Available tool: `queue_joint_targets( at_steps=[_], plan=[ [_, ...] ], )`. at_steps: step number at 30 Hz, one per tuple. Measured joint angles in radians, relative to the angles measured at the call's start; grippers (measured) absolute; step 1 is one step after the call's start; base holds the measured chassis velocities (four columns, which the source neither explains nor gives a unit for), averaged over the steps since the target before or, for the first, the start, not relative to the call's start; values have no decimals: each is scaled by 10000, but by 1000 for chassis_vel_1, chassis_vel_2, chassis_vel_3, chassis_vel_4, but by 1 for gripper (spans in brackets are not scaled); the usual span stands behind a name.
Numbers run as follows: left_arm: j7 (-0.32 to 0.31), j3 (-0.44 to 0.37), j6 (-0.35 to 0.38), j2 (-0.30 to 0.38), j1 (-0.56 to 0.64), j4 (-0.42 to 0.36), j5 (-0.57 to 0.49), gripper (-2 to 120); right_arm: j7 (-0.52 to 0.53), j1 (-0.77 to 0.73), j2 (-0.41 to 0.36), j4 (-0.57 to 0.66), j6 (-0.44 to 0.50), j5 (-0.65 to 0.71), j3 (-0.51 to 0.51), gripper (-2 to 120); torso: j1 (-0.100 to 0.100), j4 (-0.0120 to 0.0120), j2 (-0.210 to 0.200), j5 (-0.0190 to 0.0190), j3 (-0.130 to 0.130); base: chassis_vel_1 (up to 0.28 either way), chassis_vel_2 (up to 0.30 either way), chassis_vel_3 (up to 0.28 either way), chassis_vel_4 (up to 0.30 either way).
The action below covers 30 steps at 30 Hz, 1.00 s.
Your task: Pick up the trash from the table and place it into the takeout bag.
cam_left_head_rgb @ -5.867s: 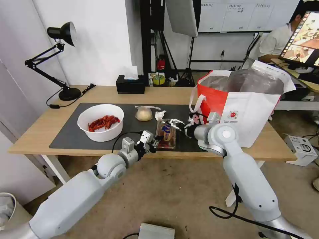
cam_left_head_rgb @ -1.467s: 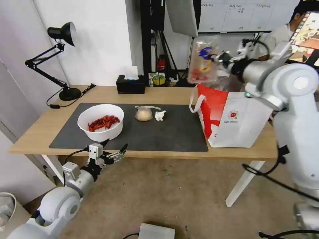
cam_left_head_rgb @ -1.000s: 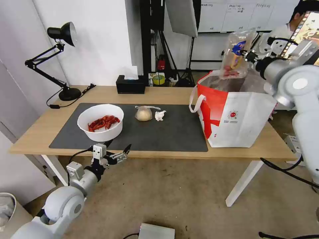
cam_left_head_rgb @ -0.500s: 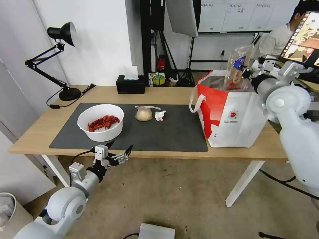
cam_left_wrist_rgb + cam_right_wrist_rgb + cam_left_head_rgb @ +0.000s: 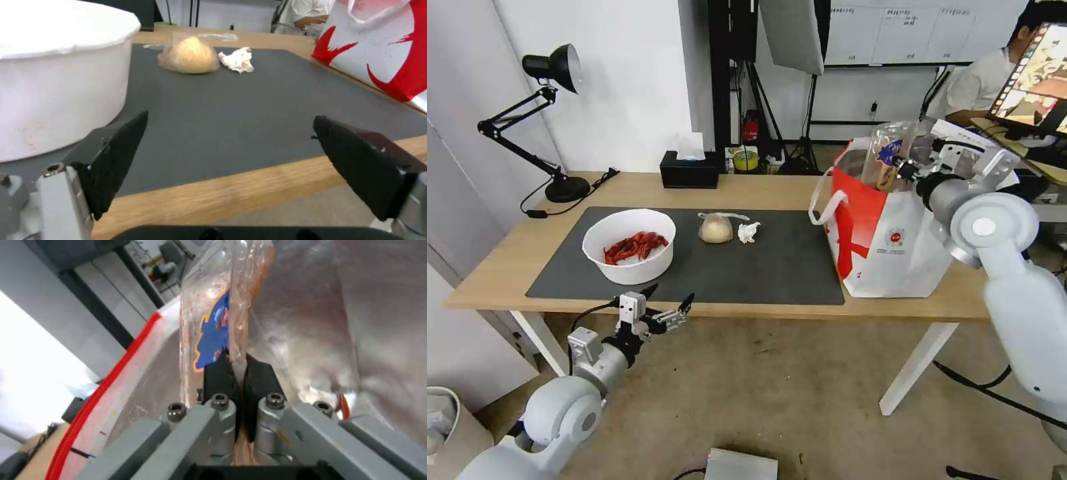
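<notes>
Left gripper (image 5: 665, 309) is hovering nearest the robot, just off the table's (image 5: 760, 311) front edge and slightly above its top, with its two dark fingers (image 5: 116, 156) spread wide and holding nothing. In the left wrist view the mat (image 5: 231, 110) is lying open between those fingers, with a strip of bare wood at the near edge. Bowl (image 5: 629, 245) of red shells is sitting on the mat's left part, near its front edge and close beyond the left gripper. Farther back, the bag of beige lump (image 5: 716, 228) and the tissue (image 5: 748, 232) are resting side by side near the mat's rear edge, apart from each other by a small gap; a broad stretch of bare mat is lying between them and the takeout bag (image 5: 894, 247). Takeout bag is standing upright on the table's right end, its mouth open and one white handle (image 5: 826, 203) hanging over the left side. Right gripper (image 5: 904, 168) is reaching over the bag's rim, its fingers (image 5: 220, 373) pinched tight on the edge of the food box (image 5: 887, 155), which is hanging upright, partly down inside the foil lining (image 5: 311, 323). Lamp (image 5: 550, 120) and tissue box (image 5: 689, 170) are standing at the table's rear edge.
</notes>
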Motion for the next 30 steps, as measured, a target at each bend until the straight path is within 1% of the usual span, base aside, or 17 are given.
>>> queue_joint_targets(
  at_steps=[3,6,7,9,10,11,13,14,16,18,20,21,25,26,28,29,30],
  plan=[
    [-36,59,0,6,-34,-5,5,100,372,-49,-5,35,-29,413,170,0,0,-1,0,0,0,0,0,0,0],
    [-36,59,0,6,-34,-5,5,100,372,-49,-5,35,-29,413,170,0,0,-1,0,0,0,0,0,0,0],
    [-83,113,12,21,-85,-8,8,100,570,-66,-21,35,-119,780,306,0,0,-1,0,0,0,0,0,0,0],
    [-92,123,16,27,-92,-11,9,100,593,-66,-21,33,-142,841,325,1,0,-1,1,0,0,0,0,0,0],
    [-114,131,21,41,-99,-24,10,100,604,-61,-21,5,-203,929,348,7,0,0,1,0,0,0,0,0,0],
    [-114,131,21,41,-99,-24,10,100,604,-61,-21,5,-203,929,348,7,0,0,1,0,0,0,0,0,0],
    [-128,131,26,58,-96,-38,10,100,605,-41,-18,-21,-302,970,351,19,0,-1,0,1,0,0,0,0,0],
    [-128,131,26,58,-96,-38,10,100,605,-41,-18,-21,-302,970,351,19,0,-1,0,1,0,0,0,0,0],
    [-131,106,34,74,-75,-52,11,100,621,-2,2,-27,-386,1068,333,30,0,-1,0,0,0,0,0,0,0],
    [-131,99,35,82,-73,-59,10,100,621,8,7,-27,-402,1088,323,34,0,0,0,0,0,0,0,0,0],
    [-134,82,44,106,-82,-79,11,100,626,56,22,-30,-439,1123,291,46,0,0,0,0,0,0,0,0,0],
    [-134,82,44,106,-82,-79,11,100,626,56,22,-30,-439,1123,291,46,0,0,0,0,0,0,0,0,0],
    [-155,78,52,109,-93,-93,8,100,349,101,-27,-29,-466,1151,274,64,0,0,0,1,0,0,0,0,0],
    [-155,78,52,109,-93,-93,8,100,349,101,-27,-29,-466,1151,274,64,0,0,0,1,0,0,0,0,0],
    [-162,69,56,108,-94,-97,8,100,-772,92,-176,53,-374,646,197,74,0,-1,0,2,0,0,0,0,0],
    [-163,67,57,105,-99,-104,7,100,-1424,87,-273,102,-229,-22,58,78,0,0,0,1,0,0,0,0,0],
    [-163,67,57,105,-99,-104,7,100,-1424,87,-273,102,-229,-22,58,78,0,0,0,1,0,0,0,0,0]
  ],
)
